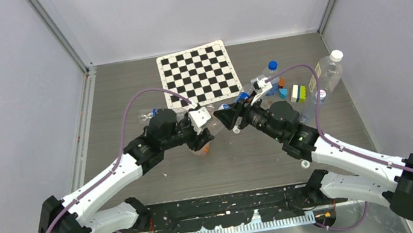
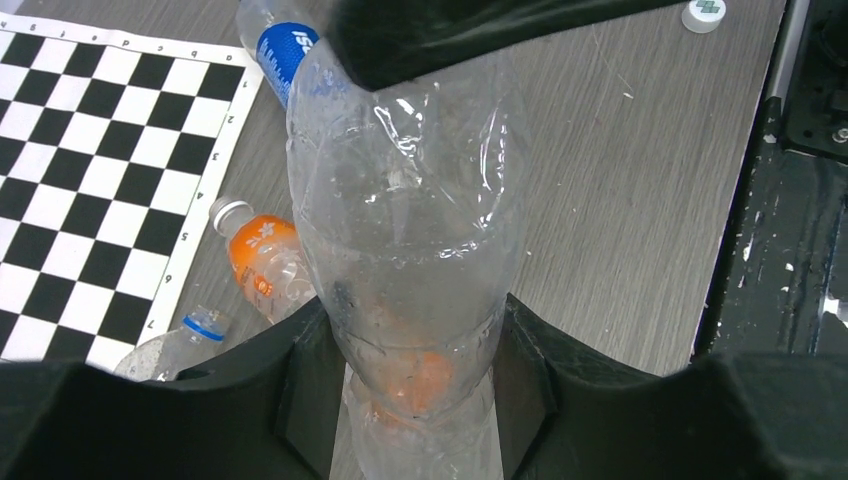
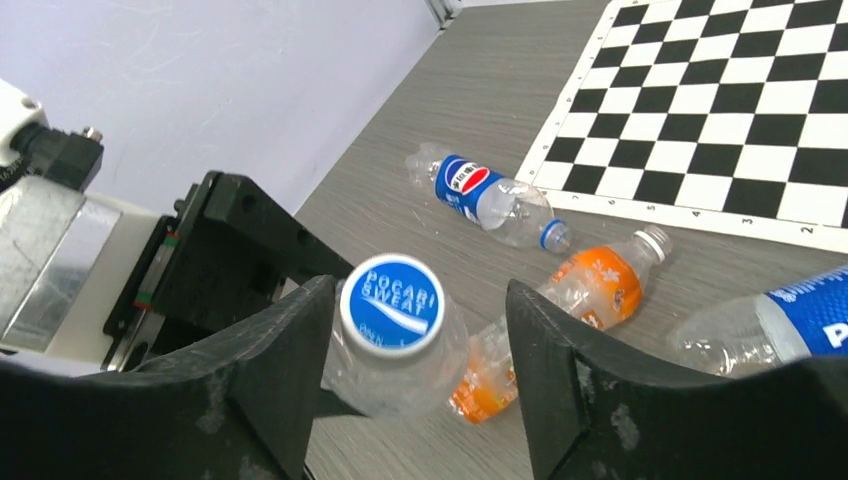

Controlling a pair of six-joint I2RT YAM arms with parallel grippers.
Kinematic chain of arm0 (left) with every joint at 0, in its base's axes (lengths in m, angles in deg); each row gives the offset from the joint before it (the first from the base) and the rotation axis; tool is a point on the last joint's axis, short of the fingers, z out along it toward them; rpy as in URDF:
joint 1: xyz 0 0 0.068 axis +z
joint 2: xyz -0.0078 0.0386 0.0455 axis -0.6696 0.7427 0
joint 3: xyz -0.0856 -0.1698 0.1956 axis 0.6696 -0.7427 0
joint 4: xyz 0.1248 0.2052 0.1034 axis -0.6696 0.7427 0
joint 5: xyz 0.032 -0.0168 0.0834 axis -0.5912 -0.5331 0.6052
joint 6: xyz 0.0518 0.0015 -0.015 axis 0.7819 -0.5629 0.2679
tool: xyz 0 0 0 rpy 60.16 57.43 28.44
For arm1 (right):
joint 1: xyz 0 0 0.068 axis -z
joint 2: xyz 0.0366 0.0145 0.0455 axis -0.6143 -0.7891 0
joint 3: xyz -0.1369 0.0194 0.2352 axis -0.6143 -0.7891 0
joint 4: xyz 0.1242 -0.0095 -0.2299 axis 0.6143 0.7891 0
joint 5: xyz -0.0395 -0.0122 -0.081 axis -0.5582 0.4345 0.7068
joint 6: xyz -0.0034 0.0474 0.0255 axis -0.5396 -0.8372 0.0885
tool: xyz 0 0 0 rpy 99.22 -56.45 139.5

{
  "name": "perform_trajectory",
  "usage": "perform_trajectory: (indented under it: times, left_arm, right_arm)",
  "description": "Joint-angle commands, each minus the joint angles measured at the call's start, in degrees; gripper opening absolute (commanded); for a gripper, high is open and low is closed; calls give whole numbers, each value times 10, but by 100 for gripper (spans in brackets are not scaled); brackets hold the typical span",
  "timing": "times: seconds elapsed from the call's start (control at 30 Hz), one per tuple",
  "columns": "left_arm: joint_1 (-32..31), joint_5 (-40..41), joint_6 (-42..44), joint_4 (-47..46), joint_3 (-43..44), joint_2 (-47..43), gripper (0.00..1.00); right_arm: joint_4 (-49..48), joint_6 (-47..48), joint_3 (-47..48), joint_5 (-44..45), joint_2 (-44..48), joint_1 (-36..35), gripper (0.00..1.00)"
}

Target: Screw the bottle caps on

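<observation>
Tabletop (image 1: 126, 82): left gripper (image 2: 415, 350) clamps bottle (image 2: 400, 200), cap (image 3: 390, 305) seemingly seated.

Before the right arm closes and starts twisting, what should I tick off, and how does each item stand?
1. The left gripper clamps the clear bottle: ok.
2. The blue cap sits on the bottle's neck: ok.
3. The right gripper straddles the cap: ok.
4. Its fingers press on the cap: not ok, a gap shows on one side.
5. The cap sits straight on the thread: cannot tell.

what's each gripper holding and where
The left gripper grips the clear bottle around its body; the right gripper straddles its blue cap, not yet closed.
</observation>
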Motion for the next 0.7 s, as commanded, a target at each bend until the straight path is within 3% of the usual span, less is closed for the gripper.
perform_trajectory:
  times: [0.0,0.1,0.17,0.2,0.3,0.33,0.37,0.53,0.57,0.67]
  left_arm:
    - [-5,-28,-8,-45,12,-2,15]
    - [-4,-27,-11,-51,10,-5,16]
    - [-4,-24,-14,-56,7,-9,16]
    - [-4,-22,-15,-58,6,-11,17]
    - [-5,-11,-16,-66,1,-17,25]
    - [-4,-6,-16,-66,0,-19,32]
    - [-4,-1,-15,-66,0,-21,43]
    - [-4,37,-5,-66,-5,-40,92]
    - [-4,45,-2,-66,-6,-44,99]
    - [-4,70,5,-67,-12,-61,100]
  right_arm:
    - [-75,15,24,5,-25,2,65]
    - [-83,4,28,0,-38,2,57]
    - [-84,-1,28,1,-42,2,44]
    - [-84,-2,27,1,-42,1,32]
    - [-73,-1,26,2,-37,1,16]
    - [-61,2,26,5,-34,1,6]
    - [-53,9,28,7,-26,2,3]
    - [80,60,70,38,13,9,0]
    - [126,79,81,47,25,12,0]
    - [226,129,124,111,48,15,0]
